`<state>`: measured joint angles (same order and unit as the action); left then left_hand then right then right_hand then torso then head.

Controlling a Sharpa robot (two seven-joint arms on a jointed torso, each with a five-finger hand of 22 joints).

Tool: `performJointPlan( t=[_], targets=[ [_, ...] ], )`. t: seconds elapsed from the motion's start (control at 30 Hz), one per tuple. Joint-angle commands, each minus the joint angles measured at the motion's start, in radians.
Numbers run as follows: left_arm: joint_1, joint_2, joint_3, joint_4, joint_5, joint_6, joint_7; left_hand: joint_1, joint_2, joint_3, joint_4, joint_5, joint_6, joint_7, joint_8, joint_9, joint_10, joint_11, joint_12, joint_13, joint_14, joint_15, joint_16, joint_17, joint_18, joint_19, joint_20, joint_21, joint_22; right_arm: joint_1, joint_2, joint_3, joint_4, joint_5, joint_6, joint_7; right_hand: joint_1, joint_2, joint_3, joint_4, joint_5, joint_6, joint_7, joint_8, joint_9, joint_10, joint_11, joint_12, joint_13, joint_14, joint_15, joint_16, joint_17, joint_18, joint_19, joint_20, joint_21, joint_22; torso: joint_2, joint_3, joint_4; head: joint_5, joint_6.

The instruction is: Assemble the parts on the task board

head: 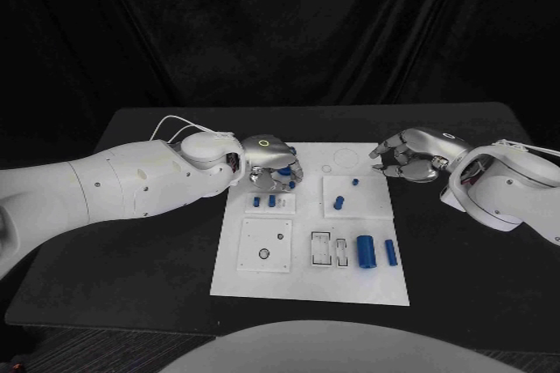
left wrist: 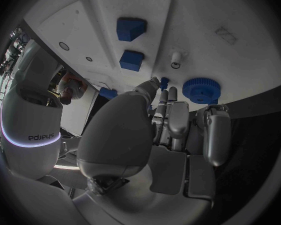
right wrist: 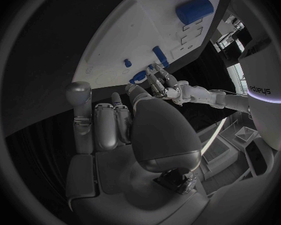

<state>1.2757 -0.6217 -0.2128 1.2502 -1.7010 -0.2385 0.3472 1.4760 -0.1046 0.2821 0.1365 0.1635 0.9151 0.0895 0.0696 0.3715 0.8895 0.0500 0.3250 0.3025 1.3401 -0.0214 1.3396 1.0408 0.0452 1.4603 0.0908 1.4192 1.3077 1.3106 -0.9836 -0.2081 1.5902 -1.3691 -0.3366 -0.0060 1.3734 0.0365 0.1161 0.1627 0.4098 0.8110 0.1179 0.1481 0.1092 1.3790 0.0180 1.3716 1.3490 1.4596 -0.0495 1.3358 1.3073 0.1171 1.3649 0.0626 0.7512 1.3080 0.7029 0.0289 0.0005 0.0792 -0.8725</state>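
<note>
The white task board [head: 309,235] lies in the middle of the black table. My left hand [head: 271,163] is over its far left corner, and its thumb and a finger are closing toward a small blue peg [left wrist: 164,81]. A blue gear [left wrist: 202,90] lies on the board right beside those fingers. Two blue blocks [left wrist: 130,28] [left wrist: 132,60] stand farther along the board. My right hand [head: 409,156] hovers at the board's far right edge, fingers curled in with nothing in them. Short blue pegs [head: 265,201] [head: 340,201] and two larger blue cylinders [head: 365,252] [head: 391,252] rest on the board.
Square plates with holes and slots [head: 265,245] [head: 329,250] take up the near half of the board. A white pin [left wrist: 175,60] stands near the gear. Bare black table [head: 152,260] surrounds the board on both sides.
</note>
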Motion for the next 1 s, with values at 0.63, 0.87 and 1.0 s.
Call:
performJointPlan(
  t=[0.63, 0.87, 1.0],
  targets=[
    [-0.017, 0.020, 0.001, -0.027, -0.001, -0.044, 0.056, 0.022, 0.028, 0.055, -0.041, 0.014, 0.096, -0.008, 0.032, -0.016, 0.132, -0.017, 0.007, -0.021, -0.001, -0.014, 0.002, -0.007, -0.006, 0.012, -0.012, 0.008, 0.212, -0.005, 0.004, 0.000, -0.001, 0.008, 0.015, 0.000, 0.008, -0.008, 0.011, -0.003, 0.007, 0.007, 0.003, -0.003, -0.002, -0.011, 0.000, -0.012, 0.006, 0.037, 0.002, -0.009, 0.030, 0.016, -0.002, -0.002, -0.012, 0.085, 0.000, 0.0006, 0.0001, 0.001, 0.000],
    [-0.020, 0.019, 0.001, -0.028, -0.001, -0.073, 0.068, 0.027, 0.037, 0.057, -0.058, 0.018, 0.134, -0.008, 0.046, -0.015, 0.171, -0.023, 0.013, -0.022, -0.005, -0.016, -0.006, -0.027, -0.006, 0.012, -0.014, 0.007, 0.212, -0.005, 0.004, 0.000, -0.001, 0.008, 0.016, 0.000, 0.009, -0.008, 0.012, -0.003, 0.007, 0.007, 0.003, -0.003, -0.002, -0.012, 0.001, -0.014, 0.004, 0.036, 0.002, -0.010, 0.029, 0.016, -0.003, -0.002, -0.014, 0.084, 0.000, 0.0009, 0.0006, 0.001, 0.000],
    [-0.021, 0.008, 0.001, -0.019, -0.001, -0.104, 0.072, 0.037, 0.040, 0.060, -0.070, 0.020, 0.145, -0.002, 0.048, -0.017, 0.190, -0.021, 0.013, -0.023, -0.003, -0.014, -0.009, -0.033, -0.007, 0.013, -0.015, 0.009, 0.213, -0.005, 0.004, 0.000, -0.001, 0.008, 0.015, 0.000, 0.009, -0.008, 0.012, -0.003, 0.007, 0.007, 0.003, -0.003, -0.002, -0.012, 0.001, -0.014, 0.004, 0.036, 0.002, -0.010, 0.029, 0.016, -0.003, -0.002, -0.014, 0.084, -0.001, 0.0011, 0.0002, -0.001, 0.000]
  ],
)
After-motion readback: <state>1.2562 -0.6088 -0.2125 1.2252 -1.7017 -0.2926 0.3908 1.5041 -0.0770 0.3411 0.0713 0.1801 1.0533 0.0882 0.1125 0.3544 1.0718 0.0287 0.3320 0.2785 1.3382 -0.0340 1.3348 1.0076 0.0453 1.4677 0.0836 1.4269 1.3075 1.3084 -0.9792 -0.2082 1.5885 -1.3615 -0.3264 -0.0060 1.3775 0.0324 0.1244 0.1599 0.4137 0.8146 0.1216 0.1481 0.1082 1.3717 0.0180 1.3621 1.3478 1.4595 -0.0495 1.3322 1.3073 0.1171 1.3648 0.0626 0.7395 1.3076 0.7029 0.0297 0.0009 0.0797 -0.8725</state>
